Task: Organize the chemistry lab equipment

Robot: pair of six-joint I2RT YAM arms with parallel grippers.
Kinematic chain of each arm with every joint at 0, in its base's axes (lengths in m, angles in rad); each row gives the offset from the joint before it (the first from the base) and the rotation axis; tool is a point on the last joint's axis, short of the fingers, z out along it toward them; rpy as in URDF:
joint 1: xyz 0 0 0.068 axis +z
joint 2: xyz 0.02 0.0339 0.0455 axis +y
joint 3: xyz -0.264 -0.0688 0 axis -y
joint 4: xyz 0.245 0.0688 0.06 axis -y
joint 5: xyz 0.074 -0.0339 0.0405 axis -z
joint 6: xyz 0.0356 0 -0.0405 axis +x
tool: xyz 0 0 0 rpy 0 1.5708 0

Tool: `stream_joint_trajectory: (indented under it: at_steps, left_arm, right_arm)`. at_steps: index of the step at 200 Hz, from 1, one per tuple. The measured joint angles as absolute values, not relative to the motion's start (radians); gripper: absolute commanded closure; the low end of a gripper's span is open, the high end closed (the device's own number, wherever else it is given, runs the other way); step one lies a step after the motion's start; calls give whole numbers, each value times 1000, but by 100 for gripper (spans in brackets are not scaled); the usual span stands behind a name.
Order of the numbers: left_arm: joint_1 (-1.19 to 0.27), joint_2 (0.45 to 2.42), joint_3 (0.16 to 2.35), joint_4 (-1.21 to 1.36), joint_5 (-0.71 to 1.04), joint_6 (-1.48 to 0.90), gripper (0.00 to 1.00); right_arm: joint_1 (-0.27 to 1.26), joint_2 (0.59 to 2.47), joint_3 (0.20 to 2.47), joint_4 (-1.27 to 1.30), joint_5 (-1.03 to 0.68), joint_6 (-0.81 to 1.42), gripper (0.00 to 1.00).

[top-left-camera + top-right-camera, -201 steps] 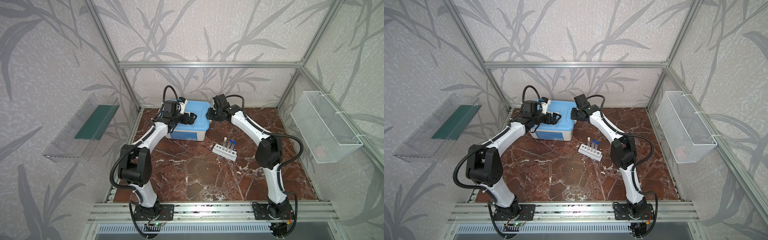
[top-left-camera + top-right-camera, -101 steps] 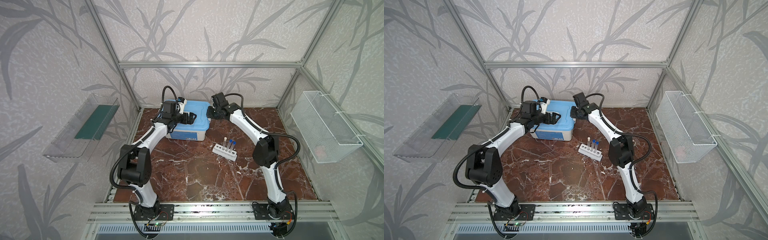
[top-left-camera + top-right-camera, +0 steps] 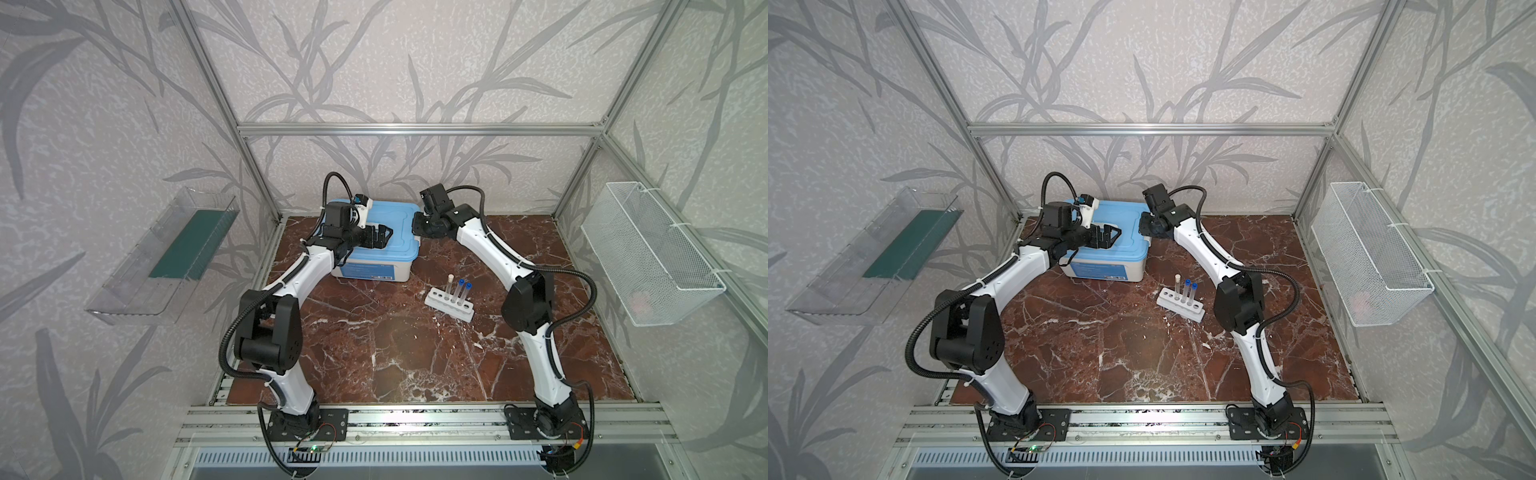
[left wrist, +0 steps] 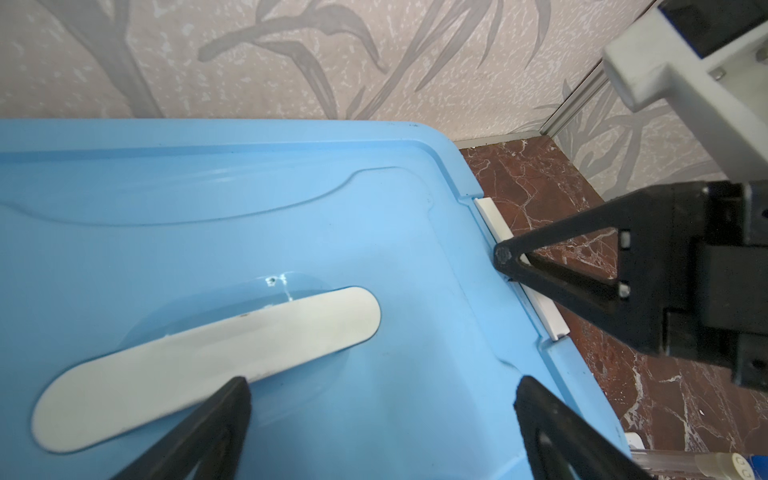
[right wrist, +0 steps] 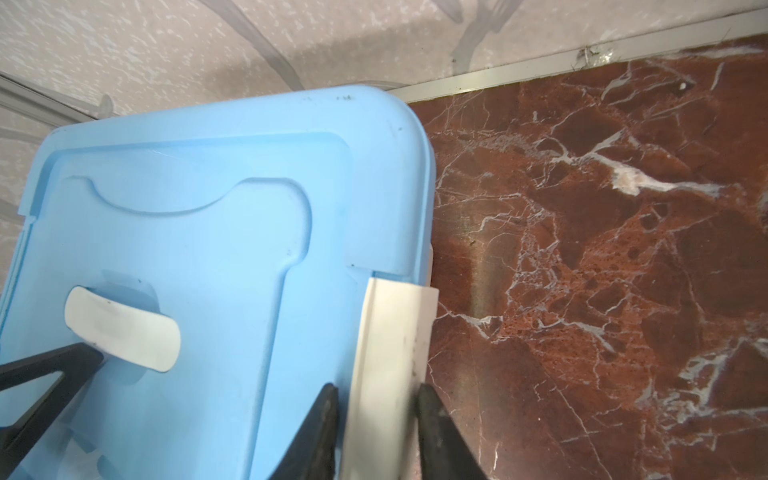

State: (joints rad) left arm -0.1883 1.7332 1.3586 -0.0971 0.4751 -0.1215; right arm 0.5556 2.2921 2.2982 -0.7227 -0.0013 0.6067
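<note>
Right elbow [image 3: 525, 303] sits slightly further in than before. My right tool [image 5: 374, 395] pinches the white latch [image 5: 390, 324] on the bin [image 3: 365, 270]. My left tool [image 4: 382, 395] hangs spread over the blue lid [image 3: 395, 216], which is still on. Three tubes [image 3: 457, 291] stand in the rack [image 3: 440, 301] on the surface [image 3: 395, 353]. Other gear unseen, so I judge it early.

Three clear test tubes [image 3: 458, 292], one white-capped, two blue-capped, stand upright in the rack [image 3: 435, 297].

The blue lid [image 4: 291, 199] lies close under the wide-spread left claw [image 4: 382, 386], with its white handle [image 4: 208, 361] at one fingertip. A white side latch [image 5: 390, 353] fills the gap between the jaws of the right claw [image 5: 376, 390]. The back wall [image 3: 415, 170] is near behind both claws. Toward the arm bases, the rack [image 3: 436, 300] of upright test tubes [image 3: 459, 291] stands in the way, with open desk [image 3: 374, 353] around it.
</note>
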Motion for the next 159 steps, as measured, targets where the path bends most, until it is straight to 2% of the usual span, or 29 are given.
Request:
stream_joint_trajectory:
  at_steps: [44, 89, 159]
  left_arm:
    - [-185, 1698, 1359, -127, 453, -156, 1]
    - [-165, 1624, 1388, -208, 345, -205, 0]
    - [77, 1518, 1341, -277, 262, -337, 1]
  right_arm:
    - [558, 2315, 2361, -751, -31, 585, 50]
    - [557, 2315, 2365, -746, -81, 525, 39]
    - [638, 2318, 2416, -773, -60, 310, 30]
